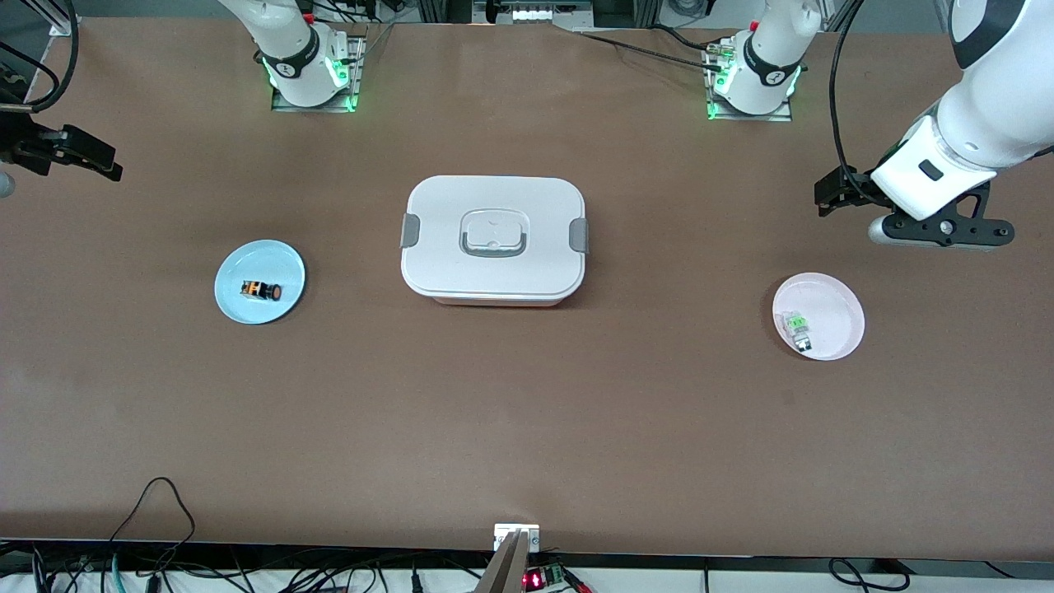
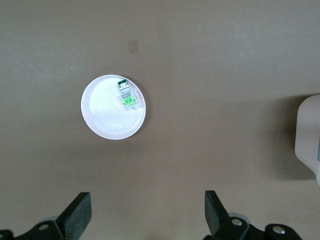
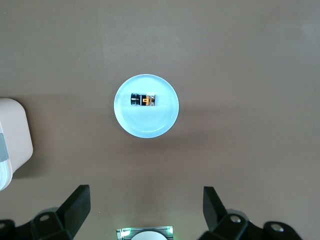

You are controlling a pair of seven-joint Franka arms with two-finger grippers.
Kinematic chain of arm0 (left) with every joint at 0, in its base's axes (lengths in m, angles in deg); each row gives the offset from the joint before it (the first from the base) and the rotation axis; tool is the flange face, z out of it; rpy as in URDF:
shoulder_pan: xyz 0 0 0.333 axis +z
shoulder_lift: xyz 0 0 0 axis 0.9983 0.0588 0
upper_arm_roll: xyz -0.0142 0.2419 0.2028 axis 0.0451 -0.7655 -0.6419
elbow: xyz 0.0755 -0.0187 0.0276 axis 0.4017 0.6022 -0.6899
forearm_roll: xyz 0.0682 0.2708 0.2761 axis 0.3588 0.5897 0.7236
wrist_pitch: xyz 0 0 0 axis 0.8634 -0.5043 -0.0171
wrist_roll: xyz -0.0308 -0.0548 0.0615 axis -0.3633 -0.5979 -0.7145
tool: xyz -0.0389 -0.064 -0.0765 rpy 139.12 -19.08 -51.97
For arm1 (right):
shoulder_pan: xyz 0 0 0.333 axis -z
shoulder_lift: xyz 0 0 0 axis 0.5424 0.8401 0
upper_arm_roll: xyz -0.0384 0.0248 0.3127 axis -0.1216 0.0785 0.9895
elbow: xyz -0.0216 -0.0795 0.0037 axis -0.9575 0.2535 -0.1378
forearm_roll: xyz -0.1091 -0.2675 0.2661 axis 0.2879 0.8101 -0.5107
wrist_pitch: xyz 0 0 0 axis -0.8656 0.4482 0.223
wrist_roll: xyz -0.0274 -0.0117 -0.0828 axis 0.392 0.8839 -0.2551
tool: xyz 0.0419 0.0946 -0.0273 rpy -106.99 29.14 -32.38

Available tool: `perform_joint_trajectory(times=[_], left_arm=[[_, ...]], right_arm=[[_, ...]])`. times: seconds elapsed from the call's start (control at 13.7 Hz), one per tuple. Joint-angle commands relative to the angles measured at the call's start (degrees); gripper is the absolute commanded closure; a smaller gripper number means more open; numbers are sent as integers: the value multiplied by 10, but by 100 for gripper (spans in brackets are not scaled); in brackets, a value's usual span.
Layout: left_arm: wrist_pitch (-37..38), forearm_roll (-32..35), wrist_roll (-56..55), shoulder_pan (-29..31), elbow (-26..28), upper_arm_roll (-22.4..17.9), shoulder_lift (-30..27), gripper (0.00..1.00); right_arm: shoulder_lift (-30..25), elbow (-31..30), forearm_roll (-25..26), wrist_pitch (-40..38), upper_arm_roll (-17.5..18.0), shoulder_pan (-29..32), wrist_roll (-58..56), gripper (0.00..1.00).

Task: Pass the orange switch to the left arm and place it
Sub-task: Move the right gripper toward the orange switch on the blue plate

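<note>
Orange switch untouched on blue plate (box mid-table), left gripper & right gripper both jaws open, aloft; whole transfer remains.

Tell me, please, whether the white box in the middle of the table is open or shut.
Shut: the box has its lid seated flush, and the grey clips at both ends sit against its sides.
</note>
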Motion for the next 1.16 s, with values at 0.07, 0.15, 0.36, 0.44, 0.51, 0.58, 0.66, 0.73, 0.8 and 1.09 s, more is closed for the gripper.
perform_joint_trajectory(times=[0.07,0.15,0.36,0.44,0.51,0.58,0.66,0.73,0.8,1.09], left_arm=[[13,12,-8,-2,-18,-1,5,0],[14,12,-8,-2,-17,-1,4,0],[14,12,-8,-2,-17,-1,4,0],[12,12,-8,-2,-18,-1,6,0],[11,11,-8,-2,-19,-1,7,0],[13,12,-8,-2,-18,-1,5,0],[14,12,-8,-2,-17,-1,4,0],[12,11,-8,-3,-18,-1,6,0],[11,11,-8,-4,-19,0,7,0],[12,11,-9,-3,-19,7,6,0]], right_arm=[[14,7,-8,-3,-1,0,1,0],[22,7,-8,-1,-1,-1,0,0],[49,9,-7,-2,1,-3,-7,0],[58,10,-8,-1,1,-3,-7,0],[59,10,-7,-2,1,-4,-8,0],[61,9,-7,-2,2,-4,-6,0],[72,10,-2,-2,2,-5,0,0],[73,10,-1,-1,2,-5,1,0],[75,10,-3,-1,2,-4,-3,0],[91,11,-6,-1,-1,2,-6,0]])
